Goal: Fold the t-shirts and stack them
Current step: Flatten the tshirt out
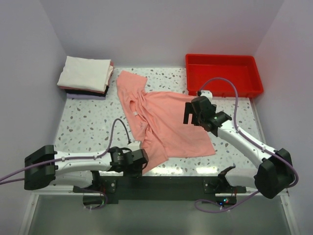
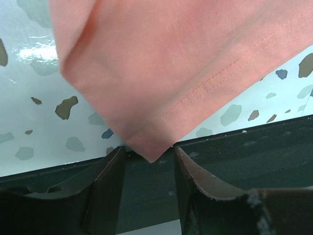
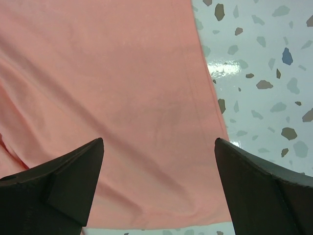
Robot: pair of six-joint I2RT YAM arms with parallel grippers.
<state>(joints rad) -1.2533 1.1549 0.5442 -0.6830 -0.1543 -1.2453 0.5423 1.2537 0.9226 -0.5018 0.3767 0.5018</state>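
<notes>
My left gripper [image 2: 149, 155] is straddling the salmon-pink t-shirt [image 2: 161, 63] corner, jaws half apart; my right gripper [image 3: 159, 147] is hovering above, jaws wide open.

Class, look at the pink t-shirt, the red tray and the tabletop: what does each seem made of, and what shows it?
Pink t-shirt: soft knit fabric, probably cotton, matte; it wrinkles and has a stitched hem.
Red tray: likely moulded plastic, smooth, slight sheen, rounded one-piece rim.
Tabletop: speckled terrazzo look, glossy with light glare; stone or laminate cannot be told.
</notes>
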